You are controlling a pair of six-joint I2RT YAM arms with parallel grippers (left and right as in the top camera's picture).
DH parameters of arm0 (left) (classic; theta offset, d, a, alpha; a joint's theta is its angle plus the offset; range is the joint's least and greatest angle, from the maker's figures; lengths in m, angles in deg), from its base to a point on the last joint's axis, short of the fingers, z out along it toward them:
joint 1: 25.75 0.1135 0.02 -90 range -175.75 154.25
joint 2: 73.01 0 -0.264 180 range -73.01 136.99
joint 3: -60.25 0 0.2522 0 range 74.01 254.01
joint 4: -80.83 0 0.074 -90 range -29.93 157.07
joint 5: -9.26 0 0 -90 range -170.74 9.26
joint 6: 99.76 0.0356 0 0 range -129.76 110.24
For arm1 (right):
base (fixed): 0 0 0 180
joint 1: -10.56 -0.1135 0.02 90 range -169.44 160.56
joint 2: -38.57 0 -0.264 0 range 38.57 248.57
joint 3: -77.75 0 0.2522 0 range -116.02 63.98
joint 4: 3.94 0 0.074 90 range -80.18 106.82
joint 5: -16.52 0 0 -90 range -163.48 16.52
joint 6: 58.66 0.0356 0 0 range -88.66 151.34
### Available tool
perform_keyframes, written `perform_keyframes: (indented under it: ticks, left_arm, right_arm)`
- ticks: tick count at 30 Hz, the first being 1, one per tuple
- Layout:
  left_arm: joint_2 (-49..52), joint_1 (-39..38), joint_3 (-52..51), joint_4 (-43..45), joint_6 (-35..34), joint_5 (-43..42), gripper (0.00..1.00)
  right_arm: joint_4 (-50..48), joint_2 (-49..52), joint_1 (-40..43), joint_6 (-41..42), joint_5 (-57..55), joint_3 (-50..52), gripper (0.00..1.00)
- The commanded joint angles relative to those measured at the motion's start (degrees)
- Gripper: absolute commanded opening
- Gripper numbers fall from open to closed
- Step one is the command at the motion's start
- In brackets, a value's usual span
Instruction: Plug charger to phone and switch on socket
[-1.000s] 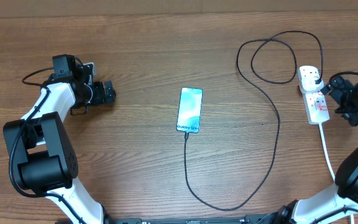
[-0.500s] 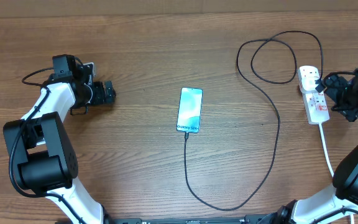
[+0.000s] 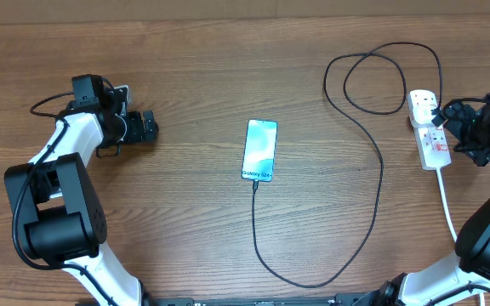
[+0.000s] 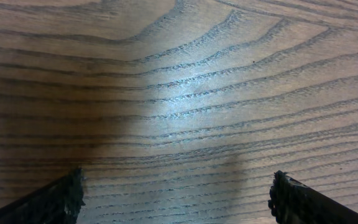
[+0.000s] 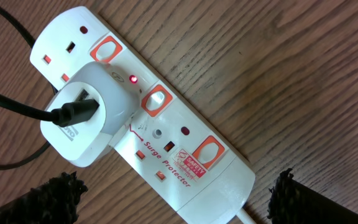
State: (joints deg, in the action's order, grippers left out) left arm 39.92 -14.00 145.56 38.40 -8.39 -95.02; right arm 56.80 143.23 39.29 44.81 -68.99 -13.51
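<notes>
The right hand (image 5: 176,202) hangs open, fingers spread wide, just over the socket (image 5: 185,149). There a white adapter (image 5: 92,121) sits in an outlet with the charger (image 5: 17,111) running out of it and a small red light (image 5: 133,79) glowing beside it. Well off to that hand's left, about midway toward the left hand (image 4: 178,200), the phone (image 3: 260,150) lies face up on the worktop (image 4: 179,93), the charger's far end meeting its lettered edge; the left hand is open too, over bare wood.
</notes>
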Motion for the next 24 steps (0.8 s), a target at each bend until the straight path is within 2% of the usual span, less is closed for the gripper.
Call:
perform_keyframes:
  ticks: [1,24]
  left_arm:
    - [-1.3,0.1,0.2,0.0,-0.7,0.3,1.00]
    - [-1.9,0.1,0.2,0.2,-0.7,0.3,1.00]
  right_arm:
    - [-0.3,-0.1,-0.1,-0.2,0.1,0.4,1.00]
    - [-0.3,-0.1,-0.1,-0.2,0.1,0.4,1.00]
